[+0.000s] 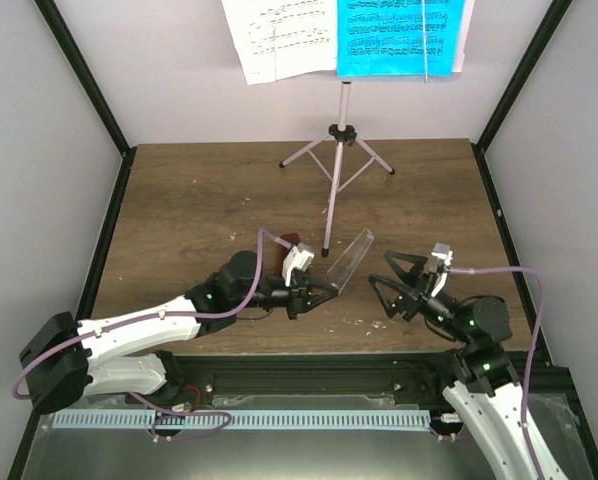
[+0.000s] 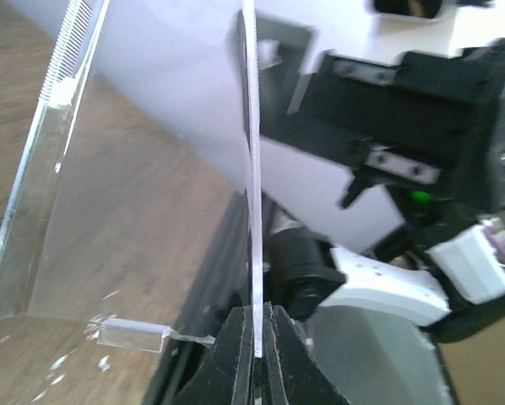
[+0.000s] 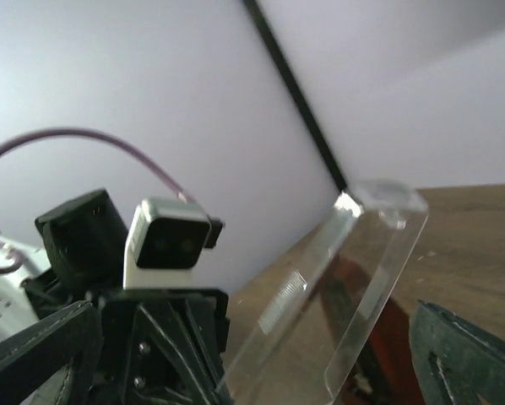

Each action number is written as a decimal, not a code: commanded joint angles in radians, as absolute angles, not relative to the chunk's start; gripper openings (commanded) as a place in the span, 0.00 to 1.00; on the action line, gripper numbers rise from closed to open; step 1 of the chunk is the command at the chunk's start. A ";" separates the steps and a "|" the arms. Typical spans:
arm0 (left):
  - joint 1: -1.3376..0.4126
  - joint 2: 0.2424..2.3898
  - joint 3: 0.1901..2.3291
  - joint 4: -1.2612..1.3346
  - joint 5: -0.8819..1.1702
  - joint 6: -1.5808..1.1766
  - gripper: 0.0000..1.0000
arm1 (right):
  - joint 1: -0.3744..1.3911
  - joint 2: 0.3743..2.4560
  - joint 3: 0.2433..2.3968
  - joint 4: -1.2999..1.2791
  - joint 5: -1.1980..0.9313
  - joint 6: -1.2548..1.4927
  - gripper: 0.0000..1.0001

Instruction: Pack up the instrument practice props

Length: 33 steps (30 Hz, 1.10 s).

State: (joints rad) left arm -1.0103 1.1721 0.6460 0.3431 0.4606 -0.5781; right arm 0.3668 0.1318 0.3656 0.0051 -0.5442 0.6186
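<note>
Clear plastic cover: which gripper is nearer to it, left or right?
Left. The left gripper is shut on the clear cover at its lower edge, holding it tilted. The right gripper stands open just to the cover's right, not touching it.

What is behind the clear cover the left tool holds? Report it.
Through the clear cover, a red-brown shape shows, probably the metronome; the left arm covers most of it.
</note>
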 commanded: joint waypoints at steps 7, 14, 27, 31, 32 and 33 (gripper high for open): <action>-1.005 1.189 0.635 0.650 0.703 -0.725 0.00 | 0.361 0.304 0.393 0.194 -0.801 0.637 1.00; -1.005 1.211 0.647 0.667 0.748 -0.726 0.00 | 0.361 0.363 0.391 0.372 -0.849 0.745 1.00; -1.005 1.216 0.652 0.614 0.742 -0.684 0.00 | 0.361 0.379 0.404 0.359 -0.769 0.787 0.75; -1.005 1.213 0.648 0.614 0.736 -0.685 0.00 | 0.361 0.351 0.375 0.387 -0.750 0.799 0.67; -1.005 1.214 0.648 0.614 0.735 -0.686 0.00 | 0.361 0.350 0.372 0.390 -0.749 0.799 0.65; -1.005 1.216 0.649 0.614 0.735 -0.686 0.00 | 0.361 0.350 0.370 0.391 -0.749 0.798 0.62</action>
